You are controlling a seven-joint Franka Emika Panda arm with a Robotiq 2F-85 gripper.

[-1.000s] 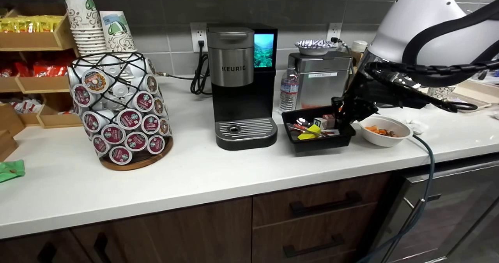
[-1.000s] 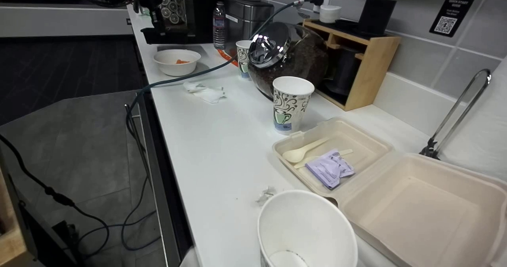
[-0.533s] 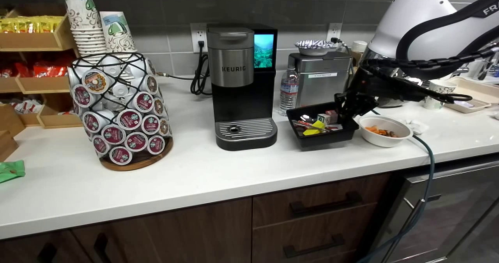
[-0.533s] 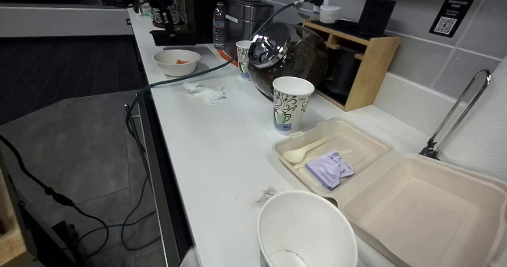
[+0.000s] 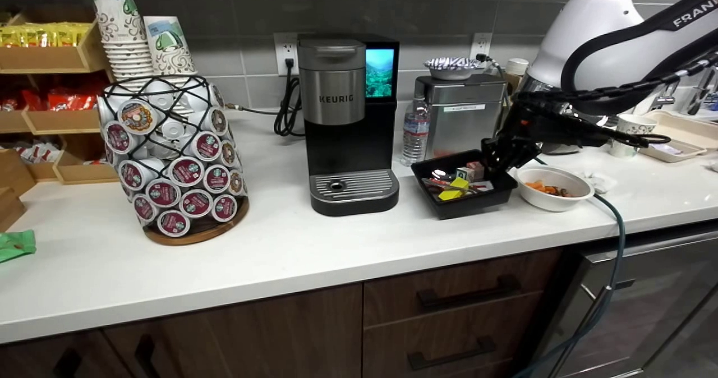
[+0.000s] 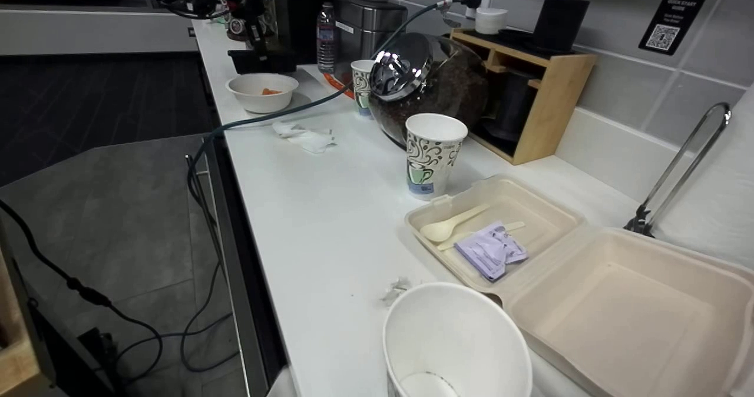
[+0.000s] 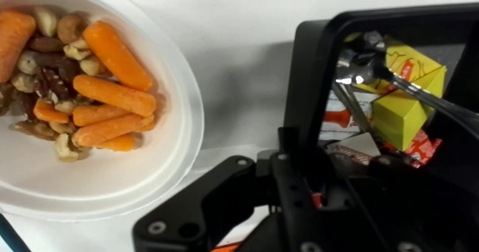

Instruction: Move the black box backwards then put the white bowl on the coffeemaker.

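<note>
The black box holds colourful packets and a spoon. It is at or just above the counter, between the coffeemaker and the white bowl; I cannot tell whether it touches down fully. My gripper is shut on the box's side wall nearest the bowl. In the wrist view, the fingers pinch the box's wall. The white bowl, with carrots and nuts, stands close beside the box; it also shows in the wrist view. The black and silver coffeemaker has a ridged drip base.
A silver machine with a patterned bowl on top and a water bottle stand behind the box. A pod holder stands left of the coffeemaker. A dark teal cable runs past the bowl. Cups stand farther along the counter.
In an exterior view the black box, held in my gripper, has shifted right, away from the coffeemaker and toward the bowl. It has then lowered.
</note>
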